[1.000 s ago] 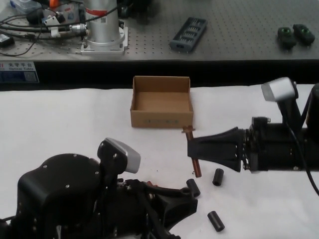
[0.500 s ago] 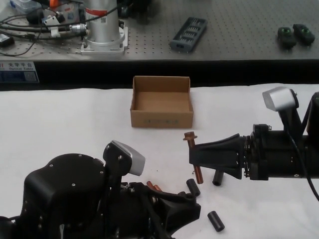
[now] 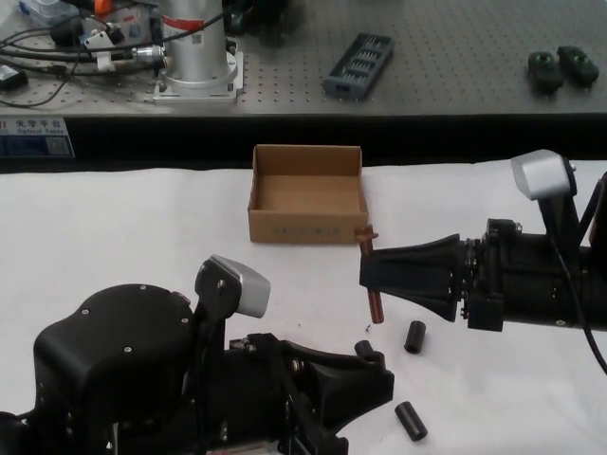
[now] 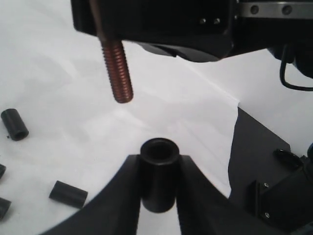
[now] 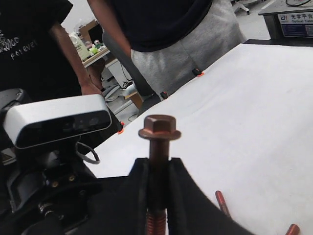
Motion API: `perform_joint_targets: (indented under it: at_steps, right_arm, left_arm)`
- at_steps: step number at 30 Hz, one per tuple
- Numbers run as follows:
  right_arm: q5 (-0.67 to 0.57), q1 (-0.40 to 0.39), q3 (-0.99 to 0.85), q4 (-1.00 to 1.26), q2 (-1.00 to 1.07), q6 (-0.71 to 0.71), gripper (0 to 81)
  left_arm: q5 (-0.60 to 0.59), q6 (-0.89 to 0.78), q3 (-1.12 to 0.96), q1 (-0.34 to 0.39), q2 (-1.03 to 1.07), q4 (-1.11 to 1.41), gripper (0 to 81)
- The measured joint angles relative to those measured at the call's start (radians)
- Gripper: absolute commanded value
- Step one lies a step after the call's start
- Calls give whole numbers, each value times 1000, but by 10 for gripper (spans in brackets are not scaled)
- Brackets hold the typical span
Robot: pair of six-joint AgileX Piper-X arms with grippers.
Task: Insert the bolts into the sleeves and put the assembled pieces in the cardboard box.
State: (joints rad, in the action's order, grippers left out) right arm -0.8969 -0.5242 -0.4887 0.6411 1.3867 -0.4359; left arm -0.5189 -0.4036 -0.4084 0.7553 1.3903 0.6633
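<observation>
While you look over the bench from the high view, count one white sheet [image 3: 142, 218] covering it, and two arms working above that sheet. One cardboard box [image 3: 307, 228] stands at the far middle of the sheet, open side up.

Your right gripper [image 3: 365, 275] comes in from the right, just in front of the box's right front corner. It is clamped on one copper bolt [image 3: 373, 284], which hangs upright with its hex head above the fingers and its threaded end pointing down.

Your left gripper [image 4: 159, 171] sits low at the near side, and its fingers are closed around one black sleeve [image 4: 159, 161], held upright with its open bore facing up. From the left wrist view, the bolt's threaded tip hangs above the sleeve and off to one side of the bore, with clear space between them.

Two spare bolts lie on the sheet in the right wrist view, one [image 5: 222, 201] beside the gripper and one [image 5: 292, 229] at the frame's edge.

Two loose sleeves lie flat near the held parts: one [image 3: 414, 336] below the right gripper, one [image 3: 411, 420] nearer you. The left wrist view also shows two more cut off at its edge.
</observation>
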Motion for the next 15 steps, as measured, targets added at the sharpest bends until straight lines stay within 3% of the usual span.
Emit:
perform_joint_targets:
  at_steps: [15]
  right_arm:
    - [-32, 0, 0, 7, 0, -64, 24]
  left_arm:
    - [7, -24, 0, -49, 0, -31, 50]
